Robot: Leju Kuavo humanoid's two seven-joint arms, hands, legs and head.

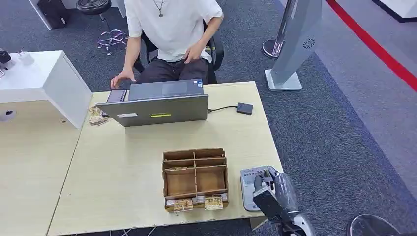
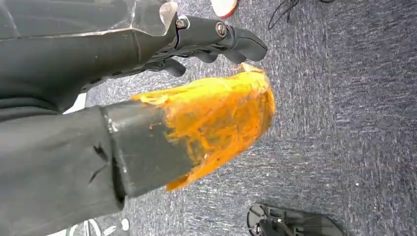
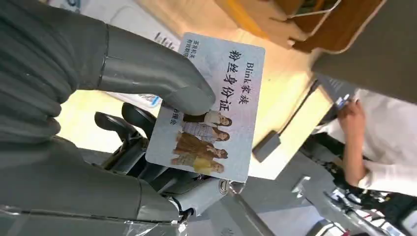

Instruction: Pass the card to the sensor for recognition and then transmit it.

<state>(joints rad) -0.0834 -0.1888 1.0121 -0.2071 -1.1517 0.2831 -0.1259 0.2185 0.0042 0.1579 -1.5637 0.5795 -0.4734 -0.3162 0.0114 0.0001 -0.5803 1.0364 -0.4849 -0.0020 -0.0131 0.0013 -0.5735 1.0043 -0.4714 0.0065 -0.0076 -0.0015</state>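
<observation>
In the right wrist view my right hand [image 3: 123, 118] pinches a pale blue card [image 3: 216, 98] printed with black characters and a photo of several people, thumb on its face and dark fingers behind it. From the head view that hand [image 1: 273, 190] hovers over the sensor, a white card pad [image 1: 248, 183] at the table's near right corner. A small black box [image 1: 244, 108] lies on the far right of the table, cabled to the laptop; it also appears as a dark box [image 3: 267, 145] in the right wrist view. My left hand [image 2: 206, 78], its thumb wrapped in orange tape, hangs over the carpet holding nothing.
A cardboard divider box [image 1: 195, 178] with small packets along its front stands left of my right hand. A grey laptop [image 1: 157, 105] sits at the table's far side, with a seated person [image 1: 169, 34] behind it. A grey kiosk stand [image 1: 295, 44] rises at the back right.
</observation>
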